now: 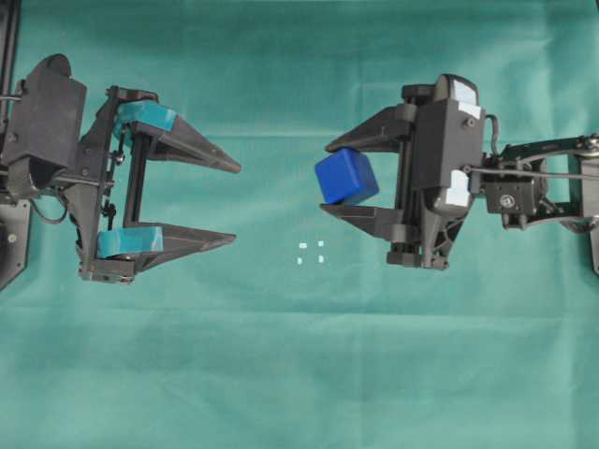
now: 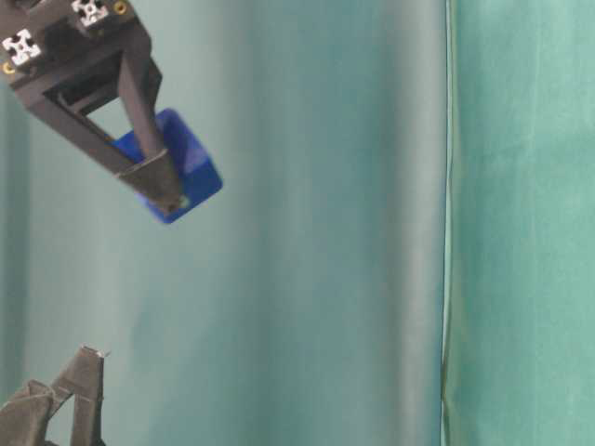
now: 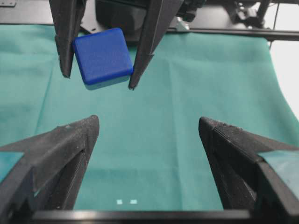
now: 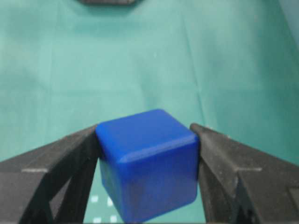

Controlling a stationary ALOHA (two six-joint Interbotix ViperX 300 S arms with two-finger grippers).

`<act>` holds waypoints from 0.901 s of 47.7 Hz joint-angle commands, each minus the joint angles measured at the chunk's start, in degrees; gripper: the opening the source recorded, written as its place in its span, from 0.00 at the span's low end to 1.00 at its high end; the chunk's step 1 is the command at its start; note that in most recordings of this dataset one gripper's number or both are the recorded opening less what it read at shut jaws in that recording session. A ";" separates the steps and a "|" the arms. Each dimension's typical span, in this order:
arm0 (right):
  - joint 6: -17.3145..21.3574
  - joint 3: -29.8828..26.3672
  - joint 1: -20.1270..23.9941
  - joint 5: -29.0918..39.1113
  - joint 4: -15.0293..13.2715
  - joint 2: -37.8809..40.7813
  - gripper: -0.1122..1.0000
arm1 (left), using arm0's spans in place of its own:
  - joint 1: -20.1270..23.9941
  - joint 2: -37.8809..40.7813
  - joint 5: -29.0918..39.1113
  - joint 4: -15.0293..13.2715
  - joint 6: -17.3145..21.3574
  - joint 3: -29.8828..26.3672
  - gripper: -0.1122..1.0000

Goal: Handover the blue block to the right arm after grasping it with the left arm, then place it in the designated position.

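Observation:
The blue block hangs above the green cloth with my right gripper shut on it, plain black fingers pressing two opposite faces. In the right wrist view the blue block fills the gap between the fingers of the right gripper. My left gripper, with teal-taped fingers, stands wide open and empty at the left, well apart from the block. From the left wrist view, the left gripper faces the block. The designated position, four small white marks, lies on the cloth just below and left of the block.
Green cloth covers the whole table. Its right edge shows in the left wrist view. A black frame post stands at the far left. In the table-level view the block hangs high, with left fingertips below.

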 commanded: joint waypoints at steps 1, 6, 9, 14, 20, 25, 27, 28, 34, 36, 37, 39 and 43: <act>-0.26 -0.79 0.35 1.93 1.32 -0.62 0.67 | 0.09 -0.26 -0.35 -0.09 0.00 -1.14 1.00; -0.35 -0.62 0.62 3.78 2.81 -0.26 0.67 | 0.09 -0.26 -0.26 0.00 0.09 -1.14 1.00; -0.35 -0.62 0.79 4.31 3.16 -0.18 0.67 | 0.09 -0.26 -0.26 -0.09 0.09 -1.05 1.00; -0.35 -0.62 0.97 4.48 3.25 -0.18 0.67 | 0.09 -0.26 -0.35 -0.09 0.00 -1.14 1.00; -0.35 -0.62 0.97 4.31 3.25 -0.18 0.67 | 0.09 -0.26 -0.35 -0.09 0.09 -1.14 1.00; -0.44 -0.70 0.88 4.31 3.25 -0.18 0.67 | 0.09 -0.26 -0.35 -0.09 0.09 -1.14 1.00; -0.44 -0.62 0.97 4.31 3.25 -0.18 0.67 | 0.09 -0.26 -0.35 -0.09 0.00 -1.14 1.00; -0.44 -0.62 0.97 4.31 3.25 -0.18 0.67 | 0.09 -0.26 -0.35 0.00 0.00 -1.14 1.00; -0.44 -0.62 0.97 4.31 3.25 0.18 0.67 | 0.09 -0.26 -0.35 -0.09 0.09 -1.14 1.00; -0.44 -0.44 0.97 4.22 3.25 0.53 0.67 | 0.09 -0.26 -0.35 -0.09 0.00 -1.14 1.00; -0.44 -0.44 0.97 4.22 3.25 0.70 0.67 | 0.09 -0.26 -0.35 -0.09 0.00 -1.14 1.00; -0.35 -0.44 0.97 4.22 3.25 1.23 0.67 | 0.09 -0.26 -0.26 -0.09 0.00 -1.05 1.00; -0.18 -0.44 0.97 3.78 3.25 2.46 0.67 | 0.09 -0.26 -0.26 0.00 0.09 -1.14 1.00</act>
